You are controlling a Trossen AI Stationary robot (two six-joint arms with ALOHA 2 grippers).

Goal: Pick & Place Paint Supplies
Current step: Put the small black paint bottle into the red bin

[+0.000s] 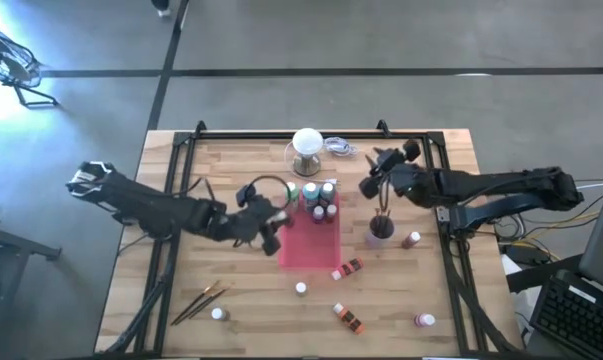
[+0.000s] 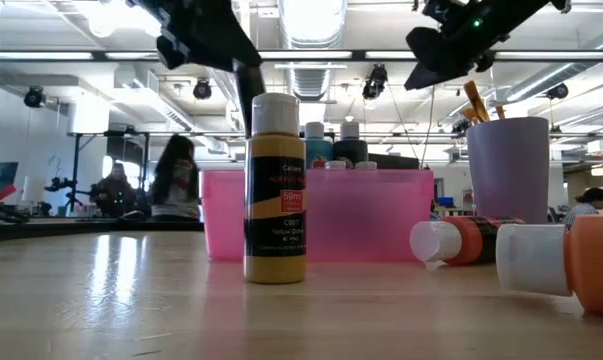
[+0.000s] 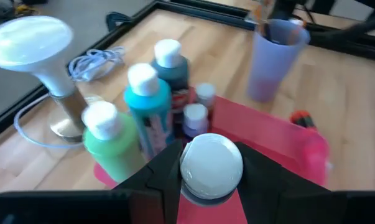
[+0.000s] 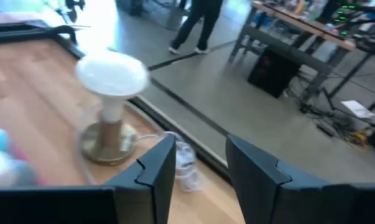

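My left gripper point(image 1: 273, 228) hangs over the left edge of the pink tray point(image 1: 319, 250), shut on a white-capped paint bottle point(image 3: 211, 167). Green point(image 3: 109, 146), light blue point(image 3: 151, 111) and dark teal point(image 3: 173, 67) bottles and small ones point(image 3: 195, 118) stand upright in the tray's far part. My right gripper point(image 4: 199, 168) is open with nothing between its fingers, raised point(image 1: 376, 178) beyond the purple cup point(image 1: 381, 230), in which brushes stand. A yellow bottle point(image 2: 274, 190) stands upright on the table near the tray. My left gripper pinches the bottle between its two fingers, which show on either side of its white cap point(image 3: 212, 163). The cap's round top faces back toward the wrist, and the body is hidden behind it. The bottle is lifted clear, above the pink tray.
A white ball-topped stand point(image 1: 307, 148) and a coiled cable point(image 1: 341, 147) sit at the far edge. Loose on the near table lie two brushes point(image 1: 201, 300), orange bottles point(image 1: 351, 267) point(image 1: 348, 318), small bottles point(image 1: 218, 314) point(image 1: 301, 289) point(image 1: 424, 320) and a brown one point(image 1: 412, 240).
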